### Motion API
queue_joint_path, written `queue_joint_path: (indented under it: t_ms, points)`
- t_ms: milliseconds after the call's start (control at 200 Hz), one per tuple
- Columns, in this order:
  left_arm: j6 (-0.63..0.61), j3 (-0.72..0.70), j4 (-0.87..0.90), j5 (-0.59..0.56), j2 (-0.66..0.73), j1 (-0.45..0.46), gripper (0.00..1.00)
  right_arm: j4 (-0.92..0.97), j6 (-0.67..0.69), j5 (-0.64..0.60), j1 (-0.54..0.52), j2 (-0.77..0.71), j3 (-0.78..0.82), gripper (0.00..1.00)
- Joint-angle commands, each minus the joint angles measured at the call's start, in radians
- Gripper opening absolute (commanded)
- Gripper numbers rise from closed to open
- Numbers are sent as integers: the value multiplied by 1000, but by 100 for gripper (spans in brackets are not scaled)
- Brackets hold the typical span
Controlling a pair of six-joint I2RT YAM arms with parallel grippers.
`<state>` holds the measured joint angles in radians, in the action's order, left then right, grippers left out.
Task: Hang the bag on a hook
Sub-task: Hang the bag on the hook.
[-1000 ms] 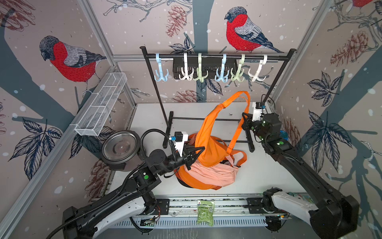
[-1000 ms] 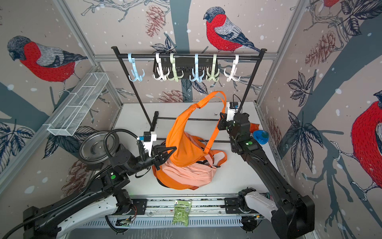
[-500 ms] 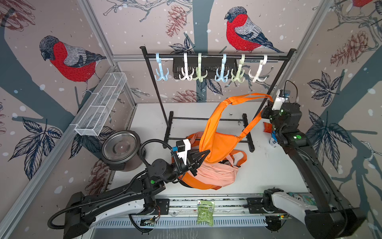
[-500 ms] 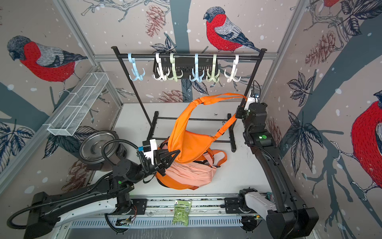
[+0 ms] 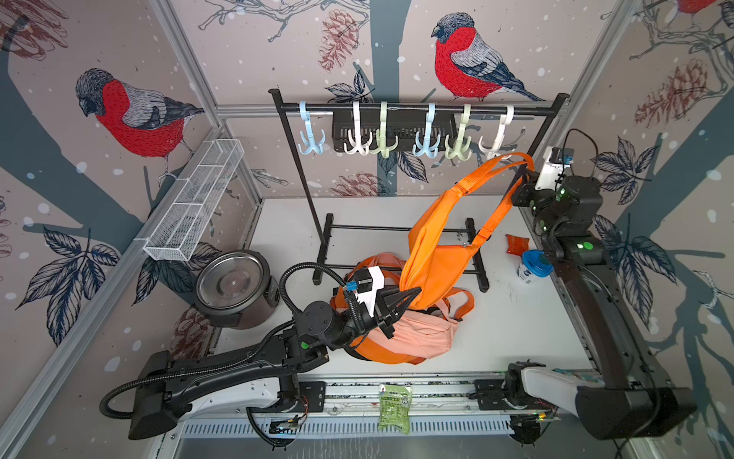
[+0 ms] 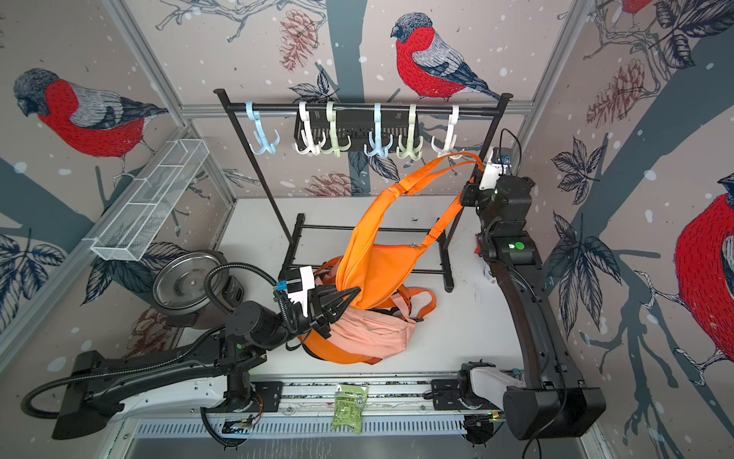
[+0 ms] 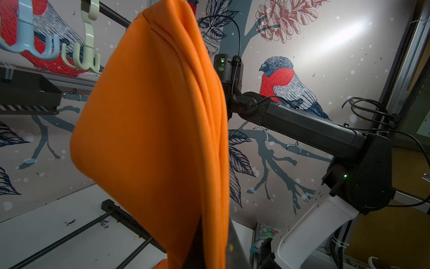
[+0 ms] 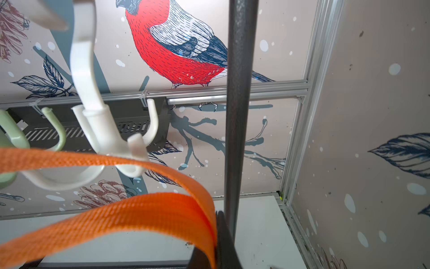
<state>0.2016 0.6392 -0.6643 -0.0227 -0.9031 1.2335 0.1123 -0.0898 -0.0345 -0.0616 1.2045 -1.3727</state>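
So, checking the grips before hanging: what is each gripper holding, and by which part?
Both hold the orange bag: the right gripper is shut on the strap near the white hook, and the left gripper pinches the bag's lower end.

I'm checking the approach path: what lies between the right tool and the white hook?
Only the orange strap that the right tool pinches; in the right wrist view its upper band crosses the prongs of the white hook.
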Motion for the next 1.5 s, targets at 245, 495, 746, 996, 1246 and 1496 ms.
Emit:
queue_joint_path:
  t_ms: [245, 495, 746, 996, 1246, 1496]
  points:
    - [-31, 70, -78, 37, -87, 35, 0, 5, 17, 51, 21, 122, -144, 1]
    - [-29, 93, -85, 42, -128, 48, 0, 24, 13, 76, 31, 196, -225, 1]
    - [-14, 94, -94, 42, -152, 50, 0, 33, 13, 103, 34, 245, -250, 2]
    - [-17, 103, -96, 38, -154, 50, 0, 37, 2, 94, 32, 250, -309, 2]
    - [-18, 102, -100, 26, -154, 50, 0, 55, 15, 87, 33, 279, -368, 2]
    - [5, 100, -93, 21, -173, 50, 0, 95, 16, 128, 29, 339, -409, 2]
